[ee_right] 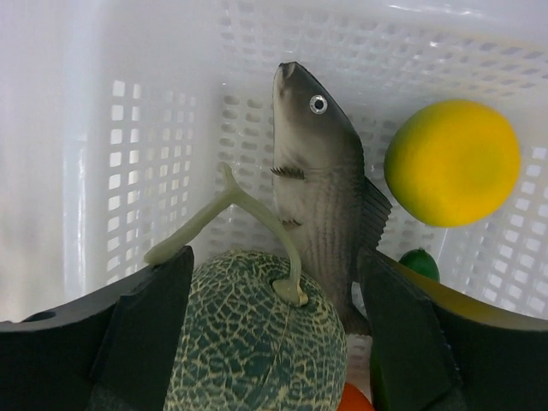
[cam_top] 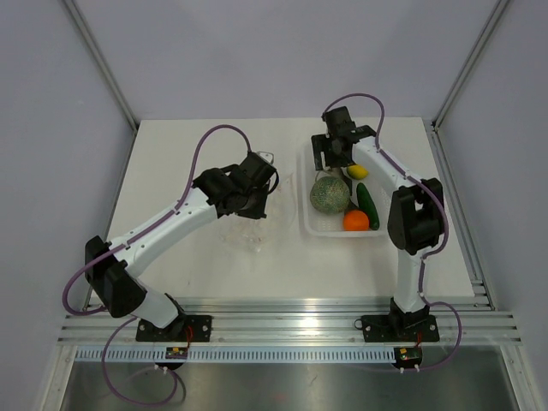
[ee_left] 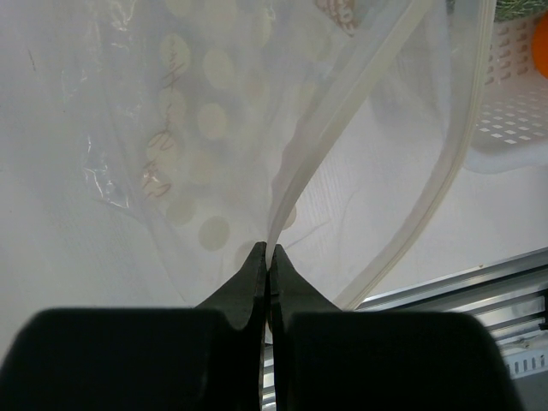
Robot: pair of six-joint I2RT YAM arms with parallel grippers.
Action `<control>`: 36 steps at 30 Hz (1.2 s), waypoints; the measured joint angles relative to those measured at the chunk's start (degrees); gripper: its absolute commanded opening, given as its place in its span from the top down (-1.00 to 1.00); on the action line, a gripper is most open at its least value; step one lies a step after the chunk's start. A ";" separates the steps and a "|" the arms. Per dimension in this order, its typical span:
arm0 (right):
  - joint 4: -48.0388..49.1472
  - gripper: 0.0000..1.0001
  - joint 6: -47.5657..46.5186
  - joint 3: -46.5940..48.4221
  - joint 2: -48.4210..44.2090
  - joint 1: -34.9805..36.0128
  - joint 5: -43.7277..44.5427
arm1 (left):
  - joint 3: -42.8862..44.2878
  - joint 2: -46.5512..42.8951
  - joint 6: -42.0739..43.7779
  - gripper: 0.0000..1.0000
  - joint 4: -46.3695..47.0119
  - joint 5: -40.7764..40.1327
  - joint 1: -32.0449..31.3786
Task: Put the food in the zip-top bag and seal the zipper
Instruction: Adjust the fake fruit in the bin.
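The zip-top bag lies crumpled on the table left of the tray, its mouth gaping. My left gripper is shut on the bag's rim at the zipper; it also shows in the top view. The food is in the white tray: speckled green ball with a pale stem, fish, lemon, cucumber and orange ball. My right gripper is open, above the food in the tray, its fingers either side of the green ball's top and the fish's tail.
The tray's perforated walls close in on the food at the left and far side. The tray's corner stands just right of the bag's mouth. A metal rail runs along the near table edge.
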 measured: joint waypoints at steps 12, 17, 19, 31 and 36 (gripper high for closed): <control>-1.60 1.00 -0.37 0.50 5.16 0.02 -2.73 | -0.57 0.00 0.20 1.00 -0.02 0.31 0.28; -1.05 1.00 1.64 -0.37 3.30 0.02 -2.21 | -0.57 0.00 0.20 1.00 0.00 0.63 0.33; -0.11 1.00 2.95 -2.91 0.04 0.02 -1.36 | -0.57 0.00 0.20 1.00 0.00 0.72 0.33; 11.85 1.00 14.86 -23.54 -31.23 0.07 11.39 | -0.57 -1.42 0.15 1.00 0.83 1.73 0.35; 15.37 0.94 20.04 -32.26 -35.89 0.07 15.74 | -0.55 -1.42 0.09 1.00 1.53 3.26 0.44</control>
